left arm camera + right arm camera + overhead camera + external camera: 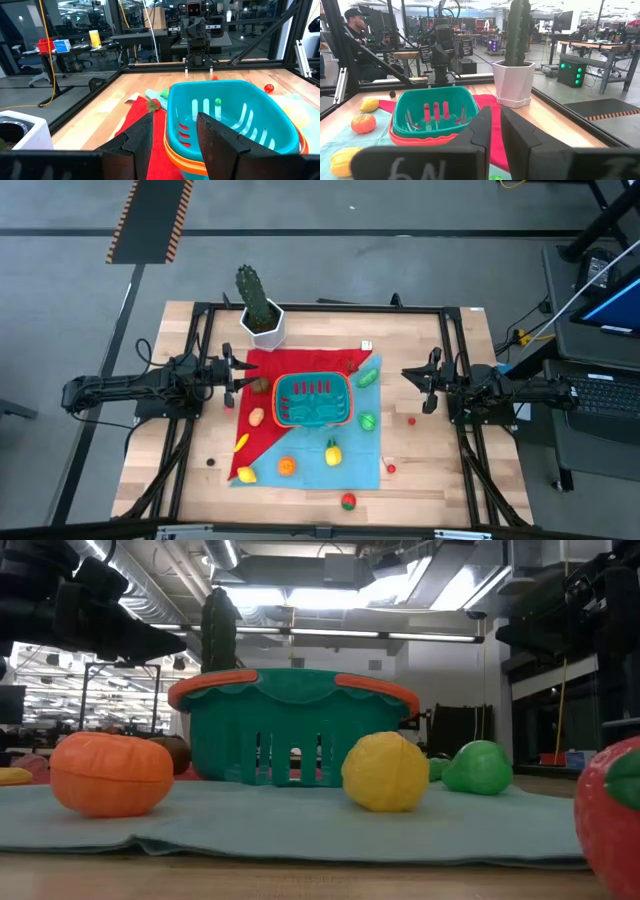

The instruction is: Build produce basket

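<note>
I see the table [180, 460] carrying the empty basket [313, 400] at mid-cloth, where the red and blue cloths [350, 470] meet, the produce [333, 452] scattered around it. My left gripper [232, 375] waits by the cloth's left edge, fingers parted and empty; my right gripper [428, 380], pressed together, waits right of the cloth. I worry round pieces may roll off the cloth if nudged, and the light basket may slide.
</note>
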